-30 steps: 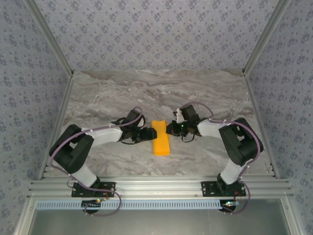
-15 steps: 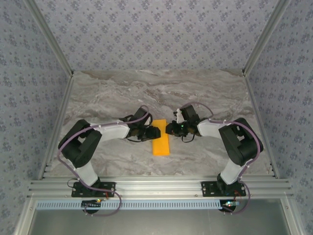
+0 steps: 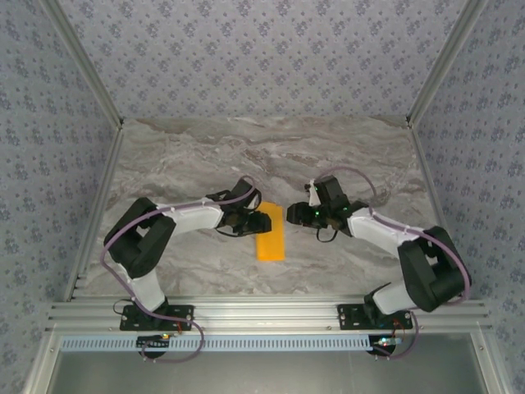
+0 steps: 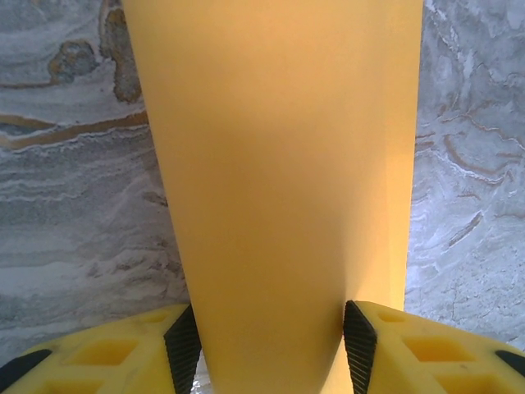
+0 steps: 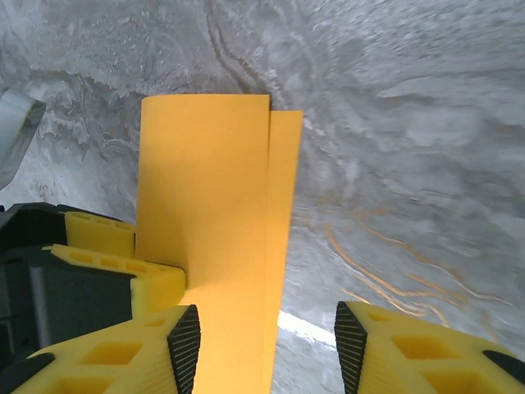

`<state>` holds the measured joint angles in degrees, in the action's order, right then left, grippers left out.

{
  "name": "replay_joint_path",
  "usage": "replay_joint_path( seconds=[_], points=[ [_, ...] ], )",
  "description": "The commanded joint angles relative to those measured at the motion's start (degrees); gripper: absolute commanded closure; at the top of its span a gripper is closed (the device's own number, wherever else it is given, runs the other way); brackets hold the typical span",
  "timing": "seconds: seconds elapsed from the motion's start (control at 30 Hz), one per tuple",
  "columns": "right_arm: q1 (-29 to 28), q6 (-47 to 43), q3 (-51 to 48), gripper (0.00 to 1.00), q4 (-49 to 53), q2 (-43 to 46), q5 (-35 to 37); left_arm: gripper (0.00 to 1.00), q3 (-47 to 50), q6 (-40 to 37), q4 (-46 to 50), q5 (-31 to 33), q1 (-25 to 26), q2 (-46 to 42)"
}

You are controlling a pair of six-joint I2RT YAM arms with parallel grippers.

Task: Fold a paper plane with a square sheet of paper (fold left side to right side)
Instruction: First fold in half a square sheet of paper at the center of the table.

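This is a robotics lab test cell, not a home. A marble-patterned tabletop [image 3: 205, 156] is boxed in by aluminium frame posts [image 3: 82, 57] and flat floral wallpaper panels [image 3: 262, 57]. The cabled left arm [image 3: 189, 217] and right arm [image 3: 385, 234] are bolted to an extrusion rail [image 3: 271, 314] at the near edge.

white-and-black arms [image 3: 184, 218], lilac cables [image 3: 105, 246]; left gripper [image 4: 271, 332] has yellow fingers [image 4: 414, 351], black pads [image 4: 358, 341].
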<state>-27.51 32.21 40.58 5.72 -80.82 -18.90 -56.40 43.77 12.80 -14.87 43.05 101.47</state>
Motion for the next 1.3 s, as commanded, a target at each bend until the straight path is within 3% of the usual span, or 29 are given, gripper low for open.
replay_joint_path(
  seconds=[0.0,0.7,1.27],
  points=[
    [1.1,-1.1,-2.2,0.47,4.0,3.7,4.1,0.46,-1.8,-2.4,3.1,1.4,1.4,3.0],
    [2.5,-1.0,-3.6,0.4,5.0,6.8,2.3,0.4,-6.5,-5.9,8.8,3.0,3.0,6.9],
    [1.6,1.7,-5.2,0.44,1.1,6.3,-0.9,0.38,-7.2,-6.9,10.0,3.5,3.1,7.9]
  ],
)
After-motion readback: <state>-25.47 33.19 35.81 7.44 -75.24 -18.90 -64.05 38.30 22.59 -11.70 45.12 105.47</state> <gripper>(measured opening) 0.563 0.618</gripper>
